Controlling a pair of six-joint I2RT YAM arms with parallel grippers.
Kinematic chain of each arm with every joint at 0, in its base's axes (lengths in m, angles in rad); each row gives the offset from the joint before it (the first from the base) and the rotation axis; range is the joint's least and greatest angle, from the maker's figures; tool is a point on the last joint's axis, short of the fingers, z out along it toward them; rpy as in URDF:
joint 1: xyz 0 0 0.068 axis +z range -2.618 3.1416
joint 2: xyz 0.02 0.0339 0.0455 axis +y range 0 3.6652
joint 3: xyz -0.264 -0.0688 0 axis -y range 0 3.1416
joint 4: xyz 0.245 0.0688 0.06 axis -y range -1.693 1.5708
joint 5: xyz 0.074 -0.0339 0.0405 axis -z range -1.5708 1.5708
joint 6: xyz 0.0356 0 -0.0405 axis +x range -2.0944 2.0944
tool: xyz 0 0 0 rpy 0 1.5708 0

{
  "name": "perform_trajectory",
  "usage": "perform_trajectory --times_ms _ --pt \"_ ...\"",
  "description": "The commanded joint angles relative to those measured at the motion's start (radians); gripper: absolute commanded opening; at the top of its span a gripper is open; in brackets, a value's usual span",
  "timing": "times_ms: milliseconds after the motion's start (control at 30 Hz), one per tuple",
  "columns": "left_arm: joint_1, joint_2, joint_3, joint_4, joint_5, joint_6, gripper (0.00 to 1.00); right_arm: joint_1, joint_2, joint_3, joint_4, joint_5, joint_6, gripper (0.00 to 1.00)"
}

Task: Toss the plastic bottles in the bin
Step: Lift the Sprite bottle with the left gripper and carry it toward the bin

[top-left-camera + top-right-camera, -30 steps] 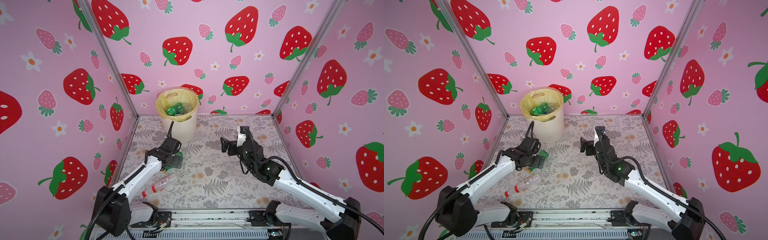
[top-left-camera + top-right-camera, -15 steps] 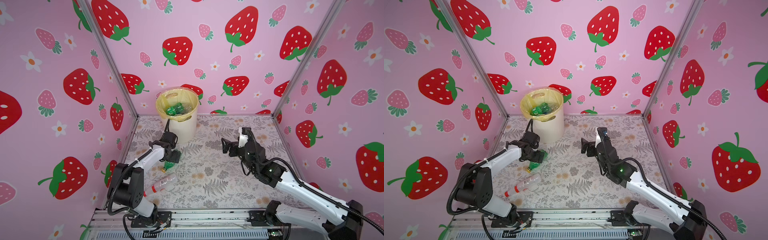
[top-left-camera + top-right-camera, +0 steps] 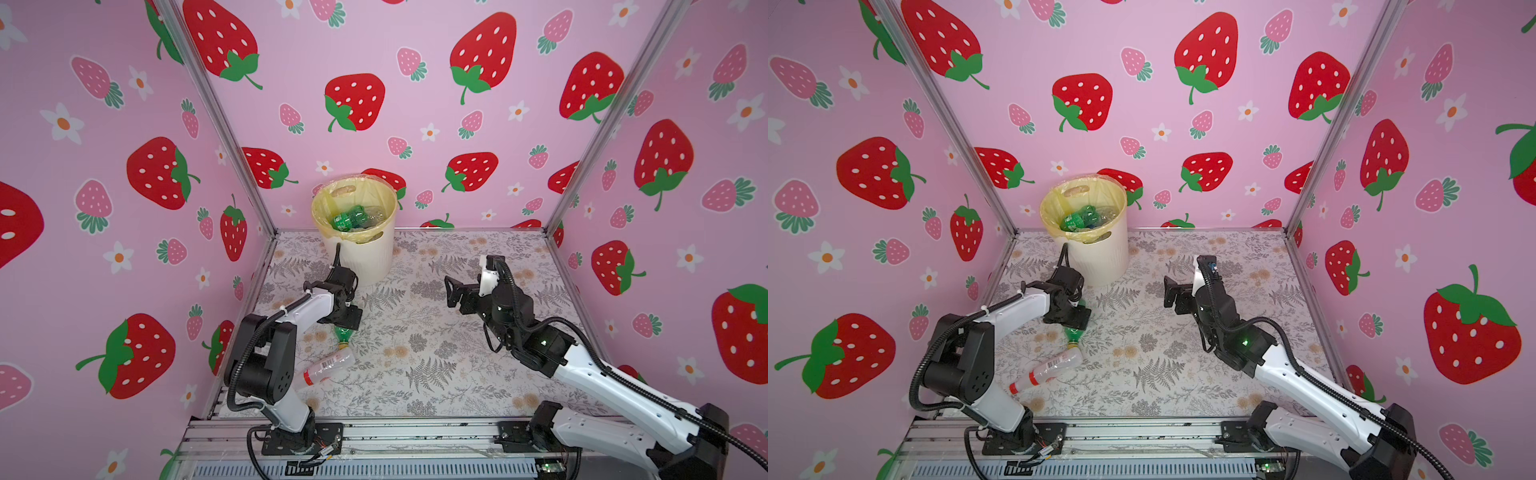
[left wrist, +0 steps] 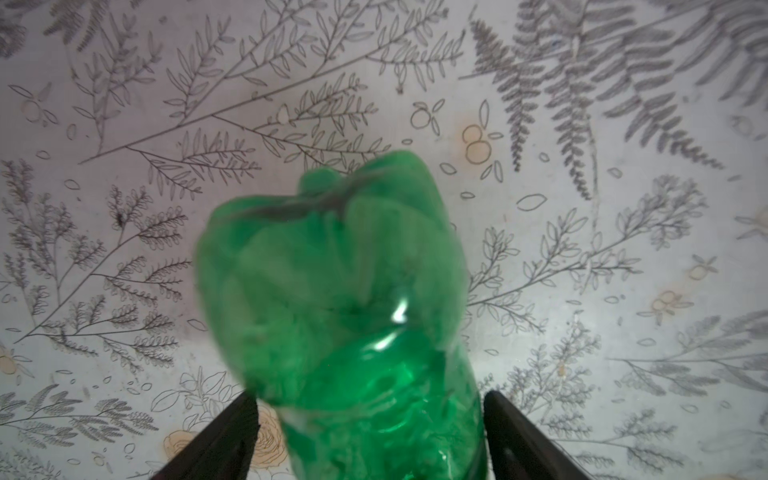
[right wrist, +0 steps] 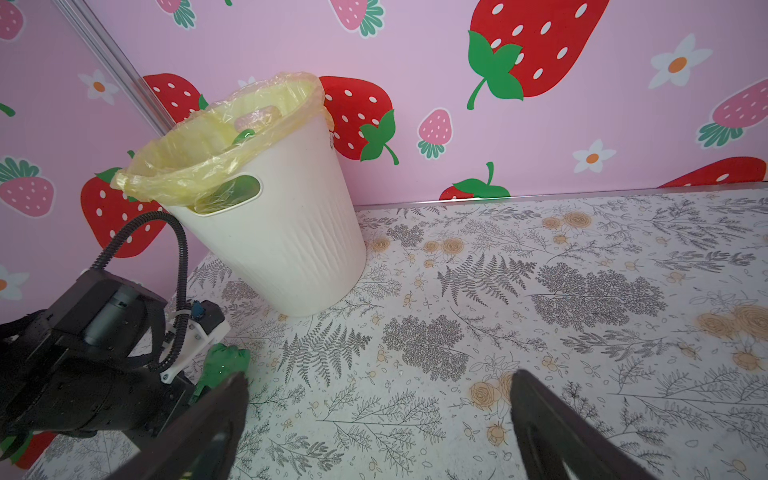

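We see two white-and-black robot arms. The left arm (image 3: 299, 307) folds sharply at the elbow and reaches forward, its wrist bent so the left gripper (image 4: 368, 401) points down at the desk (image 3: 415, 332). Its jaws stand apart on either side of a green bottle (image 4: 332, 291), with a sliver of gap beside one jaw. The right arm (image 3: 582, 365) stretches diagonally toward the middle, raised above the desk. The right gripper (image 5: 380, 376) faces the left arm's side, jaws spread wide.

green bottle (image 3: 343, 333): body hidden under left tool (image 3: 347, 318) | base blurred in left wrist view
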Motion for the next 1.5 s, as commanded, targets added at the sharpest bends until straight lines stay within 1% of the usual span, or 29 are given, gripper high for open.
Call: perform_trajectory --times_ms 0,167,367,433,467,600,733,800,867,1000,1100,1233,1467 --pt "-0.003 0.008 0.013 0.007 -0.024 -0.008 0.85 -0.004 -0.035 -0.018 -0.006 0.025 0.0 0.99" --pt "-0.003 -0.007 0.011 0.007 -0.018 -0.032 0.77 -0.005 -0.068 -0.039 -0.005 0.028 0.009 0.99" --pt "-0.002 -0.028 0.002 0.015 0.021 -0.053 0.64 -0.005 -0.086 -0.053 -0.024 0.032 0.013 0.99" --pt "-0.003 -0.029 0.0 0.017 0.031 -0.064 0.61 -0.005 -0.086 -0.058 -0.029 0.037 0.015 1.0" --pt "-0.003 -0.03 -0.001 0.018 0.037 -0.066 0.59 -0.005 -0.12 -0.061 -0.03 0.038 0.016 0.99" --pt "0.001 -0.041 0.002 0.011 0.044 -0.078 0.55 -0.004 -0.144 -0.077 -0.031 0.043 0.025 0.99" --pt "0.008 -0.098 -0.002 -0.001 0.025 -0.085 0.56 -0.005 -0.156 -0.088 -0.035 0.041 0.034 0.99" --pt "0.012 -0.141 -0.003 -0.013 0.028 -0.086 0.58 -0.005 -0.156 -0.09 -0.044 0.044 0.037 0.99" --pt "0.016 -0.203 -0.007 -0.02 0.022 -0.093 0.61 -0.005 -0.159 -0.095 -0.056 0.056 0.048 0.99" --pt "0.032 -0.346 -0.018 -0.027 0.026 -0.105 0.64 -0.004 -0.176 -0.135 -0.051 0.069 0.082 0.99" --pt "0.062 -0.424 -0.013 -0.029 0.075 -0.11 0.69 -0.005 -0.173 -0.16 -0.044 0.057 0.103 0.99" --pt "0.088 -0.445 0.043 -0.077 0.138 -0.107 0.67 -0.004 -0.14 -0.162 -0.072 0.042 0.129 0.99" --pt "0.119 -0.486 0.126 -0.099 0.224 -0.108 0.67 -0.005 -0.123 -0.197 -0.073 0.035 0.191 1.0"
